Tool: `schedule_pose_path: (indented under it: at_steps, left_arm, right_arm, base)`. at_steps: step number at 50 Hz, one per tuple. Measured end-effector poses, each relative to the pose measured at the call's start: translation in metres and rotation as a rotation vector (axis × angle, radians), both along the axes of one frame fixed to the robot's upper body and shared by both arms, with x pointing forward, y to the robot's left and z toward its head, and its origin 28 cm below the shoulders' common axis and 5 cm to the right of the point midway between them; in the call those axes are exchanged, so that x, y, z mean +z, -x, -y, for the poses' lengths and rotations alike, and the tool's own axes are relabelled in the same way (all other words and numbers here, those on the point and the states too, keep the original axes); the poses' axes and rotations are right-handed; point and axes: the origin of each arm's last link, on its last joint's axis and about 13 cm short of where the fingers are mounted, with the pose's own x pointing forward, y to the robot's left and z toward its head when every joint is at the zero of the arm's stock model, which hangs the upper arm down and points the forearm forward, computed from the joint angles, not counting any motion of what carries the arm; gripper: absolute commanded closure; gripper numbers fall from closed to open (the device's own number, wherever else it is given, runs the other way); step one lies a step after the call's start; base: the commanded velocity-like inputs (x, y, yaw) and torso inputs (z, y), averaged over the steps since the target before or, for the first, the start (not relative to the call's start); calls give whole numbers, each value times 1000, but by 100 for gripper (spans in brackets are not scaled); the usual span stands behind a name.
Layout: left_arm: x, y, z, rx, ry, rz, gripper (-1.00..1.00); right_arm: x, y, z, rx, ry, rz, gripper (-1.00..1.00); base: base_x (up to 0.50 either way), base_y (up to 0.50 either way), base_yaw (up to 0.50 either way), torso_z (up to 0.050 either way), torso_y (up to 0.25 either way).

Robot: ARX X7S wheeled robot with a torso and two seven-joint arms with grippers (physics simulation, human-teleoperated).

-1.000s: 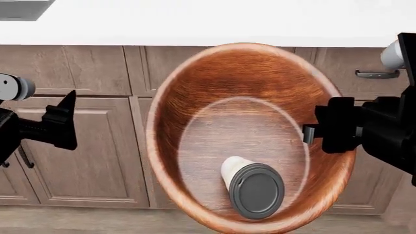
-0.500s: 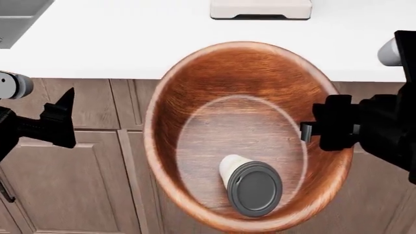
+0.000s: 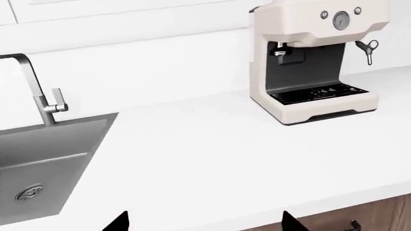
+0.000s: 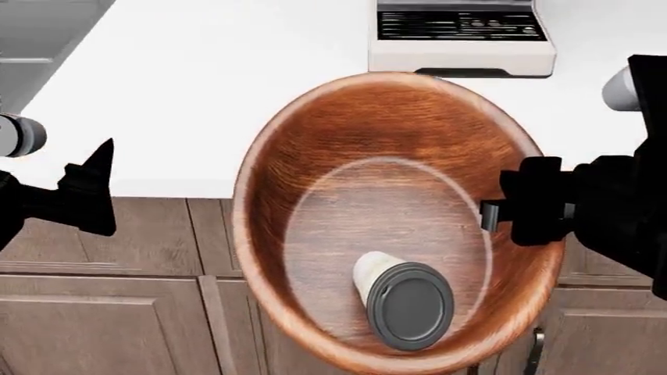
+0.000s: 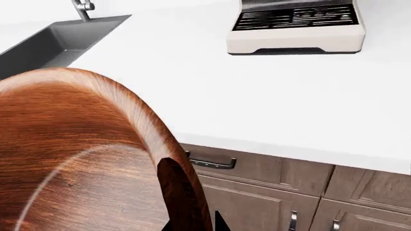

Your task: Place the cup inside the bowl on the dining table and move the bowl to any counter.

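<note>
The large reddish-brown wooden bowl hangs in the air in front of the white counter, tilted toward me. The small cream cup with its grey lid lies on its side on the bowl's inner base. My right gripper is shut on the bowl's right rim; in the right wrist view the bowl has its rim clamped between the jaws of that gripper. My left gripper is open and empty, left of the bowl; its tips frame the counter edge in the left wrist view. The dining table is out of view.
A cream coffee machine stands on the counter behind the bowl and also shows in the left wrist view. A grey sink with a metal faucet lies at the counter's left. Brown cabinet doors sit below.
The view has shifted so the counter top and coffee machine show more. The bowl stays in my right gripper with the cup inside. The left gripper keeps its pose.
</note>
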Motion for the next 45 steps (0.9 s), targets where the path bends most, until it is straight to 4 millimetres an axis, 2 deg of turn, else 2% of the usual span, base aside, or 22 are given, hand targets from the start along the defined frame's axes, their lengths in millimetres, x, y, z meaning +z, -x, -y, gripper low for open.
schedule_pose_path:
  at_steps: [37, 45]
  left_arm:
    - [0, 1, -2, 5, -3, 4, -100]
    - [-1, 1, -2, 9, -5, 2, -100]
  right_arm:
    - [-2, 6, 1, -11, -6, -1, 100]
    - [-3, 9, 2, -13, -11, -2, 100]
  base:
    - [456, 379, 0, 0, 2]
    - [433, 13, 0, 0, 1]
